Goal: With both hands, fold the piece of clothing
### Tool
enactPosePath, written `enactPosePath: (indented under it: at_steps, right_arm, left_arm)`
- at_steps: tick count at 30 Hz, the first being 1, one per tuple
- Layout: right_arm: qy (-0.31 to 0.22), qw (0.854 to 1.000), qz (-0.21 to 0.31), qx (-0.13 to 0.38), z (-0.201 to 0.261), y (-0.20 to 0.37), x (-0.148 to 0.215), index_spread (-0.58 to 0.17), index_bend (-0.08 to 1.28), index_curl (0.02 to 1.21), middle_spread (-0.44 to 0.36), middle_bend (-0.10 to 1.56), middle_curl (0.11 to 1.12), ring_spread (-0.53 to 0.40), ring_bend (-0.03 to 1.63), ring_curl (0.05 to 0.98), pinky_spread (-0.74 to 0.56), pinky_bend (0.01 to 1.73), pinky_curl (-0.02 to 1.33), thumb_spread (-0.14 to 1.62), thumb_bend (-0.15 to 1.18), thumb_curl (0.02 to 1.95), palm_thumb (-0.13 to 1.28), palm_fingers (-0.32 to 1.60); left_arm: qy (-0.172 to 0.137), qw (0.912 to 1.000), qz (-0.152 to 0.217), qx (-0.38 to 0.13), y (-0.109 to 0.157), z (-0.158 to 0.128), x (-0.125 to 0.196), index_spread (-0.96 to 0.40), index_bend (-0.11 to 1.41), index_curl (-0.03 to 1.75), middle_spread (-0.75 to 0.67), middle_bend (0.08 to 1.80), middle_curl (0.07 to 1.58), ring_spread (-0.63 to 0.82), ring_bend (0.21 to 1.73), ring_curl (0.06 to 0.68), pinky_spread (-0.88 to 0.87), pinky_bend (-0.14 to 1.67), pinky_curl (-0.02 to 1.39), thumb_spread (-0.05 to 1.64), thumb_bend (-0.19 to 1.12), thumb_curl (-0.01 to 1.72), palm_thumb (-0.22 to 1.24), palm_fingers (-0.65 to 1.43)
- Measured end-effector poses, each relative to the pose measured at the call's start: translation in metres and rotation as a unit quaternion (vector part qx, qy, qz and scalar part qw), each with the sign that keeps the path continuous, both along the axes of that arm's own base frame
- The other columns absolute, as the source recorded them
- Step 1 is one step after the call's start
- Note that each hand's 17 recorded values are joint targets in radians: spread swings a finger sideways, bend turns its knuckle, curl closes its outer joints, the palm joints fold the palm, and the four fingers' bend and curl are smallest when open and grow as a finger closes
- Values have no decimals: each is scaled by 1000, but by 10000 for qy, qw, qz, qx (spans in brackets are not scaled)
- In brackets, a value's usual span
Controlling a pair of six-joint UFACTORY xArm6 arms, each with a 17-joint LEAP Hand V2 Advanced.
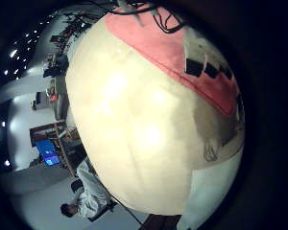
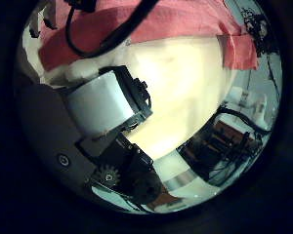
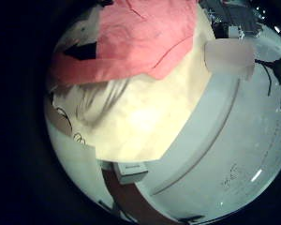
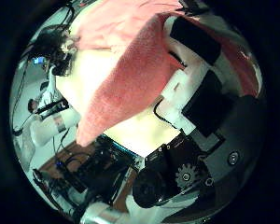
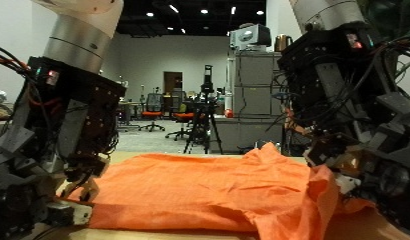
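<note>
Right hand pinches a raised fold of the orange garment; left hand's grip stays unclear, fingertips hidden.

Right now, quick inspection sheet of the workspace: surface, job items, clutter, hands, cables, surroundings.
Surface: pale table, mostly bare beyond the cloth.
Job's things: orange garment lying on the table, rumpled, with a raised ridge near the right hand; fold state unclear.
Clutter: nothing seen on the table.
Hands: left hand and right hand low at opposite ends of the garment; grip cannot be told.
Cables: left out of this sheet.
Surroundings: open room with chairs and a tripod behind.
</note>
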State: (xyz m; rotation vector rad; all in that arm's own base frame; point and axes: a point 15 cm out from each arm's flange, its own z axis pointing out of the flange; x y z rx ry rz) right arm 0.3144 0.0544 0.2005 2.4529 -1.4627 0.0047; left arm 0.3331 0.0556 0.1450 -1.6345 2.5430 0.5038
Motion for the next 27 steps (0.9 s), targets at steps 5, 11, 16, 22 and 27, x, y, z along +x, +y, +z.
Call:
enactPosePath:
  at_steps: [5,11,16,22,27]
  right_arm:
    - [-12,10000,-29,17,2,-3,2,-262,1053,868,-188,1176,892,-233,1323,689,-278,1236,785,1395,-7,350,885,1106]
    - [-183,9995,-84,249,14,2,1,-261,1049,867,-188,1177,894,-233,1325,688,-275,1230,794,1393,-8,347,880,1102]
    - [-262,9972,-141,679,26,19,-3,-261,1047,866,-188,1178,895,-233,1331,690,-274,1226,803,1392,-7,345,879,1101]
    - [-366,9933,-245,1068,38,33,-5,-261,1048,865,-188,1179,896,-225,1333,692,-273,1218,819,1391,-7,344,879,1100]
    - [-519,9912,-331,1168,49,30,-4,-264,1053,863,-187,1181,895,-224,1330,693,-269,1211,833,1388,-6,349,887,1102]
  left_arm:
    - [409,9989,-46,233,9,3,-15,-585,438,659,-540,963,601,-589,846,412,-766,785,509,999,-20,311,539,1196]
    - [965,9951,-119,187,12,15,-41,-636,450,689,-548,996,600,-603,870,430,-784,822,519,1010,-22,303,550,1178]
    - [1038,9945,-144,47,9,27,-52,-658,461,711,-547,1010,596,-604,877,438,-787,831,520,1023,-20,297,563,1170]
    - [1003,9948,-190,-11,7,38,-54,-672,456,730,-547,1024,592,-603,885,444,-791,837,520,1028,-22,292,562,1165]
    - [857,9962,-162,-57,6,44,-52,-678,449,745,-541,1032,591,-606,881,444,-792,840,520,1034,-18,291,568,1144]
